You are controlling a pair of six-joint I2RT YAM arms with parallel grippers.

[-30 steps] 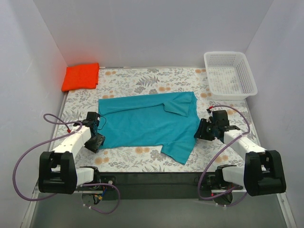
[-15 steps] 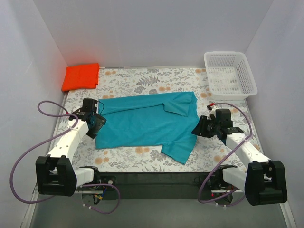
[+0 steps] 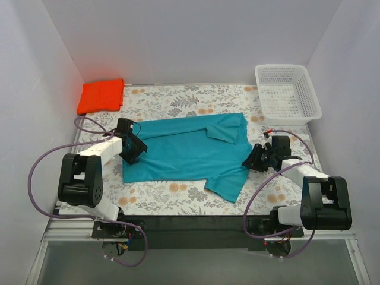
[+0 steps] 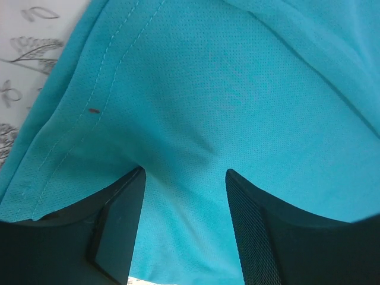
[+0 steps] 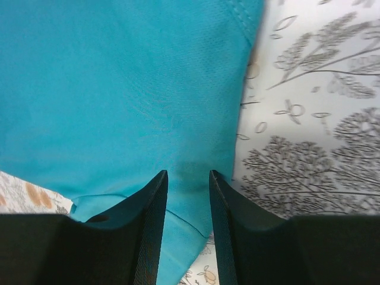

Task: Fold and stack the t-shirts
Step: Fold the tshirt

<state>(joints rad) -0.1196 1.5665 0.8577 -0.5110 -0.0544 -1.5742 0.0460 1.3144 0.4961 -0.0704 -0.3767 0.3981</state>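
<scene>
The folding of the teal t-shirt (image 3: pixel 184 154) is being undertaken, judging by the layout: it is lying partly folded at the middle of the desk (image 3: pixel 178 101), while the orange t-shirt (image 3: pixel 101 96) is resting already folded at the far left corner. The left gripper (image 3: pixel 132 149) is being held at the shirt's left edge with its jaws apart, astride a ridge of cloth and not visibly clamped. The right gripper (image 3: pixel 256 159) is being held at the right edge near the sleeve, with its jaws narrow and cloth lying in the gap; whether that cloth is being pinched cannot be told. Both edges are probably being prepared for a grasp, so firm closure on each side is called for next, then a lift to carry one edge across. Compared with a second earlier, the left gripper is now being positioned farther up the left edge, whereas the right gripper is being kept almost in place.
</scene>
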